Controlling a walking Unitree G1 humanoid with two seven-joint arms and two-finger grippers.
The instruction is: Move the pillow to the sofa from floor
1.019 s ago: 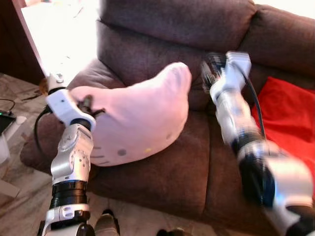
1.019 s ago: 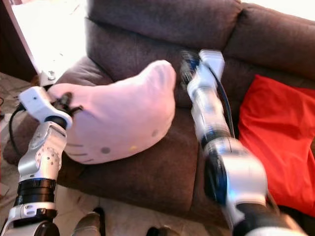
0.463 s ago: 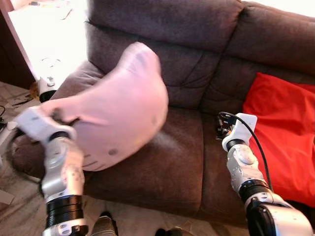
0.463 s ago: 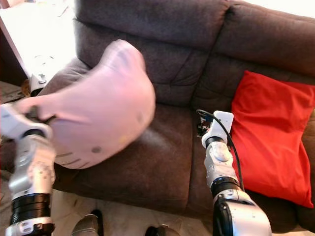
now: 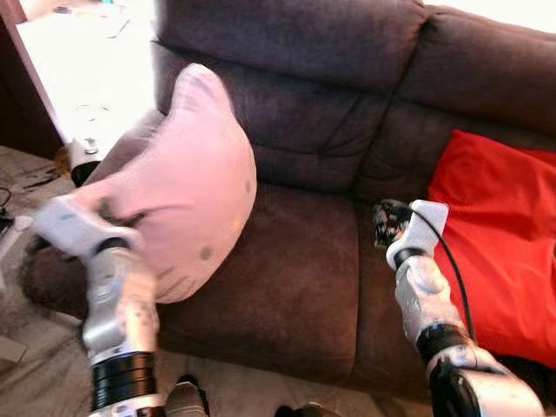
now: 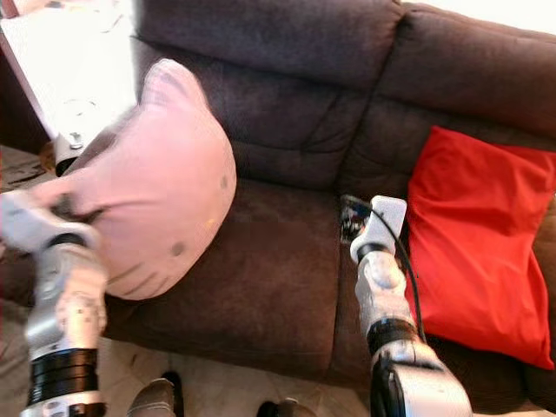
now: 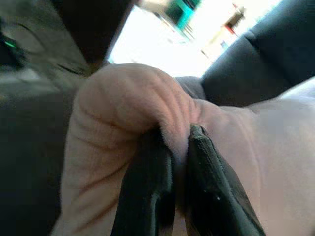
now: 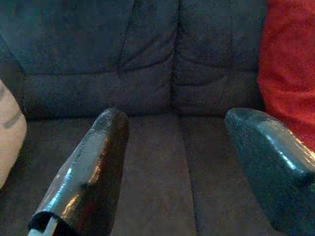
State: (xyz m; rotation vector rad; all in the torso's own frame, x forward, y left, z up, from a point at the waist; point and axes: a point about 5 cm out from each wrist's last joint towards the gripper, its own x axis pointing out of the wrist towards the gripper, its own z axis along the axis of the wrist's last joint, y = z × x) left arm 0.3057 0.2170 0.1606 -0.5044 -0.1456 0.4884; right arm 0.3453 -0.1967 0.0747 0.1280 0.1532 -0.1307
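The brown sofa (image 5: 347, 104) is reached. The pink pillow (image 5: 187, 187) is held upright over the sofa's left seat, by the left arm. It is pinched at a corner fold by the left gripper (image 7: 179, 147). The right gripper (image 8: 172, 162) is spread, empty. Placing is in hand; next, release onto the seat is called for.
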